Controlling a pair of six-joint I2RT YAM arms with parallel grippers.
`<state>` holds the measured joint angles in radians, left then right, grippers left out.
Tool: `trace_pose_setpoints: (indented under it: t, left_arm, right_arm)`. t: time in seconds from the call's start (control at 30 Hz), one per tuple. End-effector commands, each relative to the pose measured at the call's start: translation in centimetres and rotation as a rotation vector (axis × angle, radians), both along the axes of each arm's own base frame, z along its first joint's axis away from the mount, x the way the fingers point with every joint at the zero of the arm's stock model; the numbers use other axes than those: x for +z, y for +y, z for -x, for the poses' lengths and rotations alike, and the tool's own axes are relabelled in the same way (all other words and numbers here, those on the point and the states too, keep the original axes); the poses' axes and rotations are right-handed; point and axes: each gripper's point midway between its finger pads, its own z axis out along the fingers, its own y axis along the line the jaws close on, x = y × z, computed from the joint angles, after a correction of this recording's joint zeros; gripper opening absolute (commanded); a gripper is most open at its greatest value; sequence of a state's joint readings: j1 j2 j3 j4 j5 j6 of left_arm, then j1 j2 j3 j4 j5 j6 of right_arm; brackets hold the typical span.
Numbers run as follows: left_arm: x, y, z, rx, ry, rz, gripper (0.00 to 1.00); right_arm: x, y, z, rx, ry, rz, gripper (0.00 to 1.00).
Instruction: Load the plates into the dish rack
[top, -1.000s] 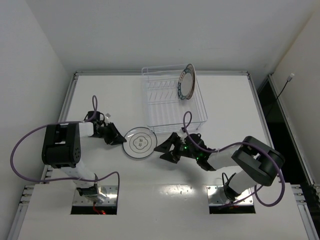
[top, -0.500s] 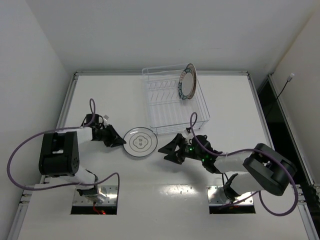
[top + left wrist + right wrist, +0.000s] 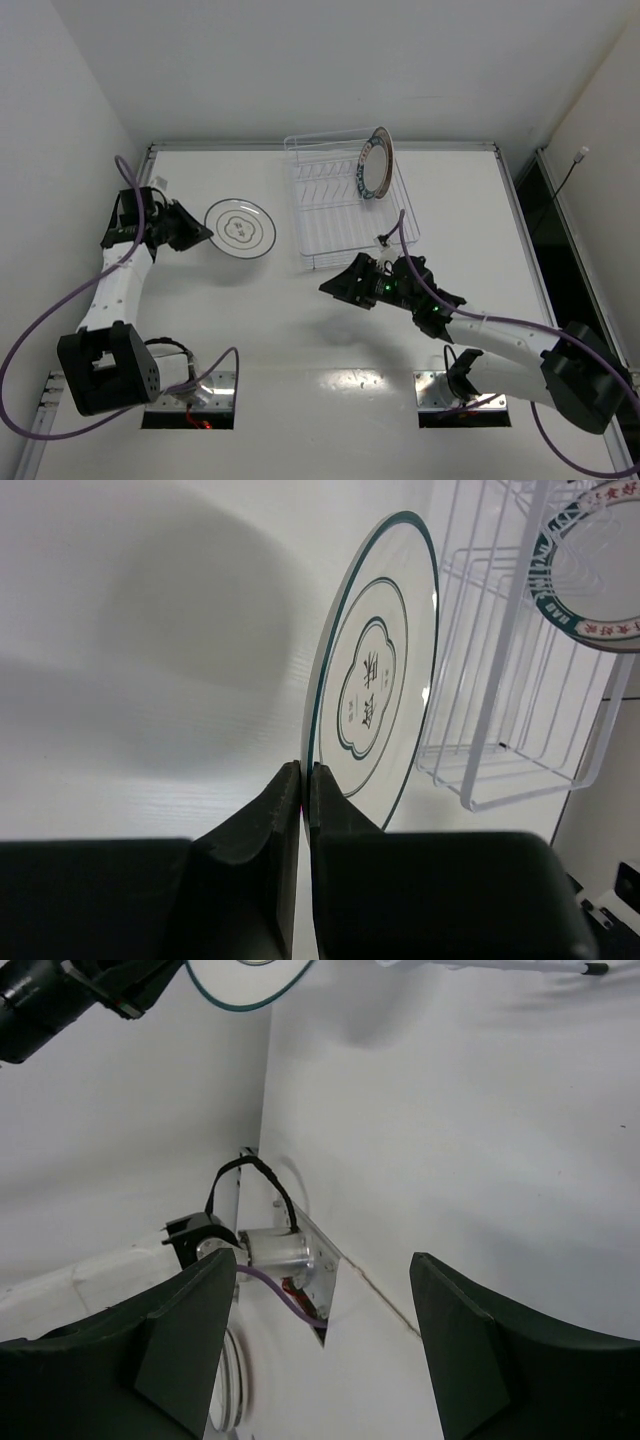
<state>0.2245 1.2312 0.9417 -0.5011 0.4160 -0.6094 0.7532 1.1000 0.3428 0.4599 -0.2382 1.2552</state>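
Well out to the left of the dish rack, the left tool is clenching the white ringed plate by its left rim. In the left wrist view the two fingers are pressing on opposite faces of the edge. The plate is hanging clear of the tabletop, face up, with its shadow falling on the near side, and it is sitting apart from the rack's left wall.

Just in front of the rack's near wall, the right tool is hovering released. Its jaws are standing wide apart in the right wrist view with nothing between them.

Inside the rack, at its far right end, the blue-green rimmed plate is standing on edge and tilting a little, its top rising above the rack's rim. The rest of the rack's tines are showing bare.
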Motion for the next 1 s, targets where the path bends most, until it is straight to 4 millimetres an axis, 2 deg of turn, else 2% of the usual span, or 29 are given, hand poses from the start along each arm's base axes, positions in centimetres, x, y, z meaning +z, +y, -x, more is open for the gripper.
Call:
trace_pose_setpoints:
  t: [0.0,0.1,0.17,0.2,0.3,0.33,0.4,0.47,0.5,0.53,0.57,0.6,0.63,0.67,0.73,0.77,0.83,0.9,0.93,0.97]
  left_arm:
    - [3.0,-1.4,0.5,-0.028,-0.058,0.074,0.00]
    - [6.2,-2.5,0.1,-0.061,-0.153,0.134,0.00]
    - [7.4,-3.2,0.0,-0.085,-0.180,0.178,0.00]
    - [7.9,-3.9,0.2,-0.117,-0.189,0.210,0.00]
    - [8.3,-5.2,0.5,-0.158,-0.189,0.272,0.00]
    - [8.2,-5.5,0.7,-0.174,-0.186,0.295,0.00]
    - [8.1,-7.1,1.5,-0.208,-0.184,0.313,0.00]
    - [7.7,-8.1,2.0,-0.231,-0.177,0.326,0.00]
    - [7.9,-9.2,2.4,-0.258,-0.181,0.339,0.00]
    - [7.7,-9.7,2.5,-0.268,-0.176,0.349,0.00]
    - [7.2,-10.3,2.8,-0.278,-0.162,0.361,0.00]
    - [7.5,-11.6,3.1,-0.309,-0.161,0.377,0.00]
    - [7.3,-12.1,3.3,-0.328,-0.159,0.378,0.00]
    - [7.4,-12.4,3.3,-0.315,-0.160,0.371,0.00]
    - [7.8,-13.6,3.5,-0.348,-0.177,0.376,0.00]
    - [7.6,-13.8,3.5,-0.344,-0.170,0.383,0.00]
    - [7.7,-14.8,3.6,-0.368,-0.172,0.387,0.00]
    - [7.9,-15.9,4.0,-0.385,-0.162,0.405,0.00]
    - [8.0,-16.6,4.0,-0.408,-0.173,0.406,0.00]
    - [8.2,-16.6,3.9,-0.402,-0.174,0.416,0.00]
  right_arm:
    - [0.6,0.0,-0.7,-0.003,-0.049,0.010,0.67]
    - [2.2,0.7,-1.3,0.015,-0.102,0.003,0.67]
    - [3.4,1.1,-2.3,0.015,-0.151,0.008,0.67]
    - [3.4,1.3,-2.6,0.015,-0.148,0.011,0.67]
    - [3.3,2.0,-3.7,0.016,-0.132,-0.029,0.67]
    - [4.2,2.3,-4.2,0.013,-0.153,-0.072,0.67]
    - [4.1,2.7,-5.1,0.000,-0.117,-0.113,0.68]
    - [5.9,3.4,-6.4,0.002,-0.147,-0.168,0.70]
    - [5.0,3.9,-6.6,0.017,-0.112,-0.159,0.70]
    - [6.0,4.5,-7.3,0.018,-0.138,-0.180,0.70]
    - [6.3,4.5,-7.8,0.014,-0.125,-0.201,0.70]
    - [6.5,4.8,-7.9,0.022,-0.127,-0.215,0.70]
    - [6.2,4.9,-8.6,0.011,-0.120,-0.219,0.70]
    - [7.0,5.2,-9.0,0.011,-0.131,-0.237,0.70]
    - [7.7,5.4,-9.7,0.011,-0.139,-0.254,0.70]
    - [7.1,5.5,-9.8,0.010,-0.128,-0.246,0.70]
    - [7.7,5.9,-10.1,0.020,-0.128,-0.260,0.70]
    - [7.5,5.7,-10.5,0.008,-0.120,-0.263,0.66]
    - [7.4,5.5,-10.7,0.008,-0.115,-0.270,0.54]
    - [7.7,5.6,-10.6,0.019,-0.126,-0.279,0.54]
